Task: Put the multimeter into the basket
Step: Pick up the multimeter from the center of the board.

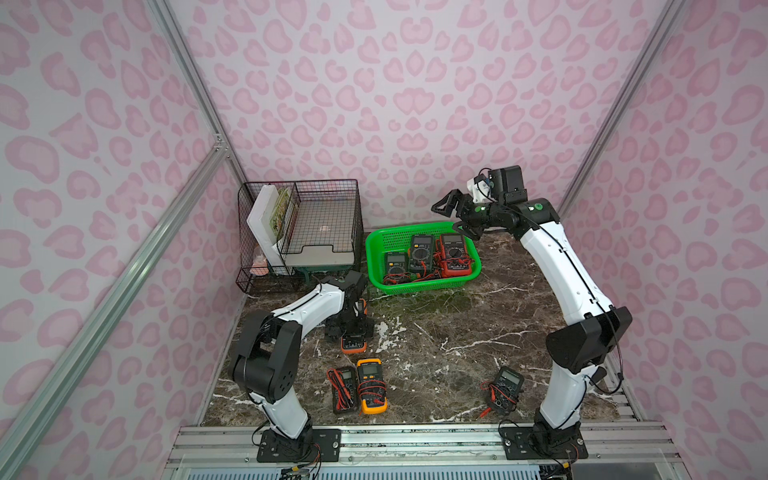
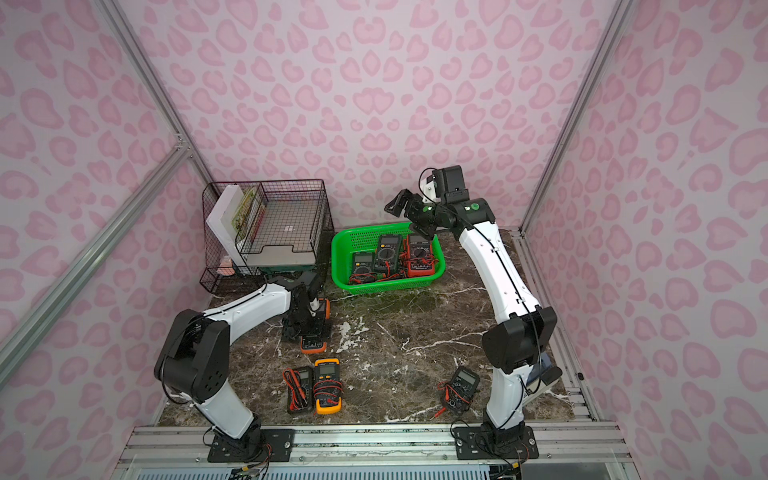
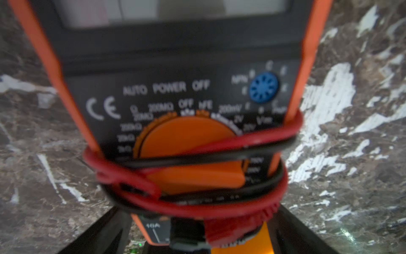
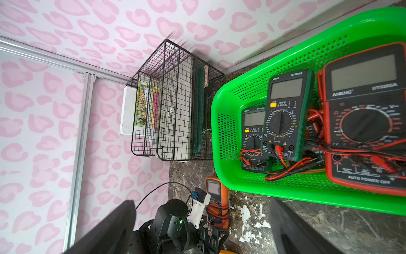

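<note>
Our left pincer (image 1: 351, 330) wide open, grips nothing; orange multimeter (image 1: 353, 344) lies between its jaws on bench (image 1: 457, 332), so we can pinch it. Beyond it, basket (image 1: 419, 287), below our open, empty right pincer (image 1: 455, 218).

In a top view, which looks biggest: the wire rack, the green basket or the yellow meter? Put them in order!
1. wire rack, biggest
2. green basket
3. yellow meter, clearly smallest, even though it lies nearer the camera

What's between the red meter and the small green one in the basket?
A taller dark-green multimeter, shown in both top views and the right wrist view.
</note>
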{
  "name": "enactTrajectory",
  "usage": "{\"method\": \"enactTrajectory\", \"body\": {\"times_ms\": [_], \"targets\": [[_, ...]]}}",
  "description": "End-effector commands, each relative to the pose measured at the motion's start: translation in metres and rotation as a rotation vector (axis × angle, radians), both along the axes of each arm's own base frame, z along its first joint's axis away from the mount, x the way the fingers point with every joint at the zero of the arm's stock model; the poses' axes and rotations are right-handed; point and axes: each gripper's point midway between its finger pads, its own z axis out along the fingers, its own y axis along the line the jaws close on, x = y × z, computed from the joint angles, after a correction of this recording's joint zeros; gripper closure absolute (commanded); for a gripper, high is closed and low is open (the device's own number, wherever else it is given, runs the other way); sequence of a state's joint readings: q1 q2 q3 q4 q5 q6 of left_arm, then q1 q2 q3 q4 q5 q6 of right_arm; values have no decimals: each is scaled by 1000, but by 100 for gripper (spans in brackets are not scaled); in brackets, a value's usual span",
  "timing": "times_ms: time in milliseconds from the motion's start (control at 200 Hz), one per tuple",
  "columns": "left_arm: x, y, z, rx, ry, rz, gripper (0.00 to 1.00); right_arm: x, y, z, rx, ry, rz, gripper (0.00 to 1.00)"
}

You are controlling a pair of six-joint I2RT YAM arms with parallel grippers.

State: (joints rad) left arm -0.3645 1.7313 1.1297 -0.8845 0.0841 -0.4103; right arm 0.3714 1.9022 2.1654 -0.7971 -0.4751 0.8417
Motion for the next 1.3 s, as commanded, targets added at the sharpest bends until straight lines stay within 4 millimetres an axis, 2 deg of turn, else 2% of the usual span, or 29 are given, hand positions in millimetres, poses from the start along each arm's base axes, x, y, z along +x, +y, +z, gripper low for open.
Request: {"method": "enactTrajectory", "body": {"times_ms": [0,155,435,610,795,975,1075,1295], "targets": [[8,-4,-4,-24,1,-19,2,5,5,10,44,-29,0,1],[12,-4,-11,-22,18,-24,1,12,8,10,70,-28,-2,1],[5,-3,-23,-25,61,-16,2,24,16,13,147,-32,20,1],[9,-4,-24,-32,66,-18,2,31,17,14,182,-29,22,1],[13,-5,-23,-36,66,-19,1,36,16,28,221,-65,29,1],[15,-8,-27,-52,80,-8,6,48,19,17,279,-40,28,1],[15,-11,-31,-64,98,-6,19,53,24,13,296,-25,40,1],[18,-15,-34,-80,113,-2,66,61,16,10,306,-24,27,1]]}}
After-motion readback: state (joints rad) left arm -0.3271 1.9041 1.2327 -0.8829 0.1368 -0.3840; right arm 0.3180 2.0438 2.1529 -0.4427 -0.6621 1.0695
